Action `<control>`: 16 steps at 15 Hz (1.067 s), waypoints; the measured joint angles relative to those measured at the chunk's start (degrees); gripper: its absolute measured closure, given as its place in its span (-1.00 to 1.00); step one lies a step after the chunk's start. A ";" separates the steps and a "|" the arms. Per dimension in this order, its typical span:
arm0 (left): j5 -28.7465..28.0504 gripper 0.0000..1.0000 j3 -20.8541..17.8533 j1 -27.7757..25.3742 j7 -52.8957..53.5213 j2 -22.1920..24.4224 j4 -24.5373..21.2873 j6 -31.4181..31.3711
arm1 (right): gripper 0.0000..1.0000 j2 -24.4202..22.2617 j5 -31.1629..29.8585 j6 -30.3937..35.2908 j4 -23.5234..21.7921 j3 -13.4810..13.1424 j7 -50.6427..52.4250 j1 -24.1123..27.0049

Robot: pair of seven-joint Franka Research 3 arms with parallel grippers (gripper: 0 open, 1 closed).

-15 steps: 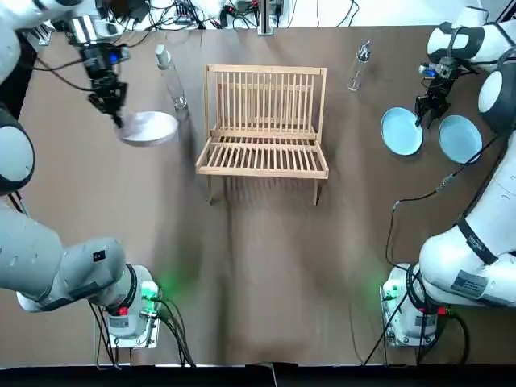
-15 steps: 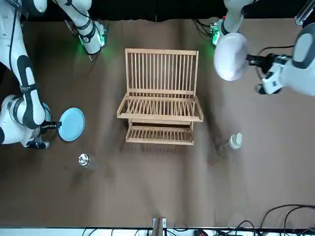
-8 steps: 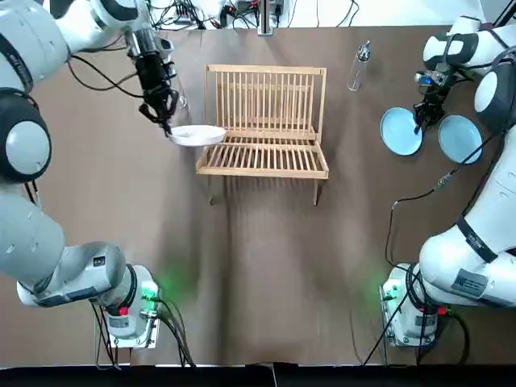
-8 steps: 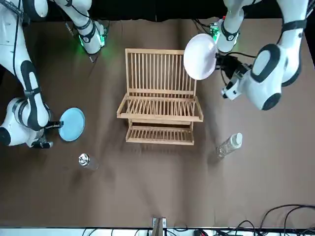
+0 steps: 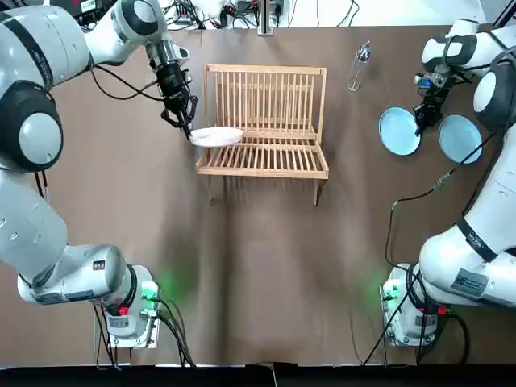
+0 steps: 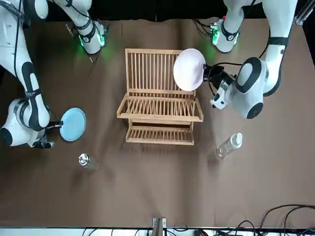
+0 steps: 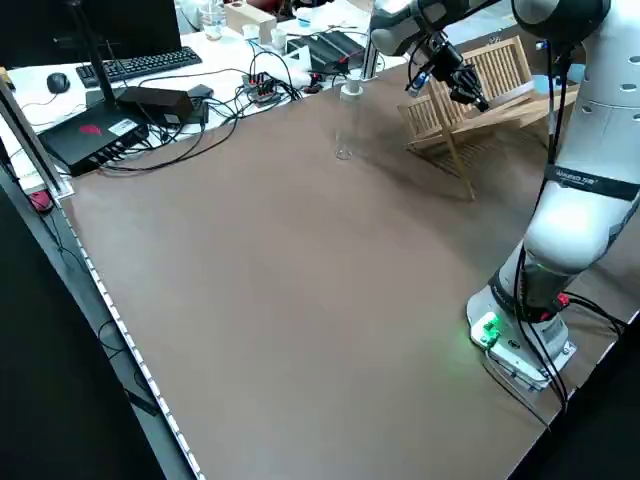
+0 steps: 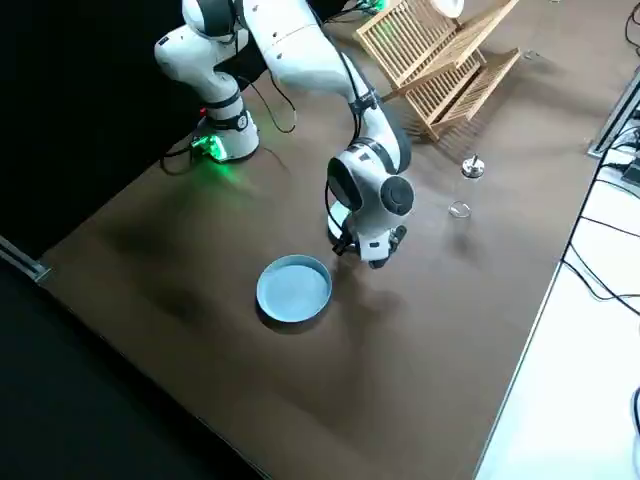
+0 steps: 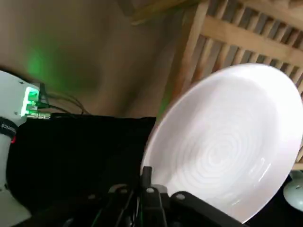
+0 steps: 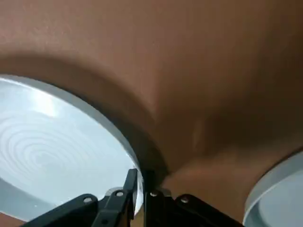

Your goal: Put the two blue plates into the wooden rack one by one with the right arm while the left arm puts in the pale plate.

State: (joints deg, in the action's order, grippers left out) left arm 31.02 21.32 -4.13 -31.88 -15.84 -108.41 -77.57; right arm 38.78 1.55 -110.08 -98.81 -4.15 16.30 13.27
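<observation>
Nearest to me, the brown table (image 5: 266, 274) runs from my two bases out to the wooden rack (image 5: 264, 157). The rack stands mid-table, with its slatted tray toward me and its upright back beyond.

My left gripper (image 5: 189, 131) is at the rack's left end, its fingers (image 9: 146, 182) clamped on the rim of the pale plate (image 5: 218, 136). I hold the plate on edge and tilted. It reaches in over the left end of the tray, in front of the back slats. I cannot tell whether it touches the wood.

About level with it on my right, well apart from the rack, my right gripper (image 5: 419, 125) sits low between the two blue plates. Its fingers are pinched tight on the right-hand rim of the inner blue plate (image 5: 398, 131). I cannot tell whether that edge is off the table. The outer blue plate (image 5: 460, 139) lies flat just beside it, with a strip of table showing between them.

Farther out, one clear bottle (image 5: 359, 66) stands beyond the rack's right corner. A second bottle (image 6: 229, 145) stands beyond its left corner, past my left wrist. Cables (image 5: 242, 12) trail along the far edge.
</observation>
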 joint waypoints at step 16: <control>-2.49 -0.75 -0.57 -3.74 -1.71 -0.99 11.26 -4.89 | 0.95 -1.98 0.16 26.70 9.23 0.46 6.91 0.84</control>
State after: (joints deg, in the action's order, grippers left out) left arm 28.53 20.75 -7.86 -33.59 -16.83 -97.15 -82.46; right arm 36.80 1.71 -83.39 -89.58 -3.68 23.21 14.11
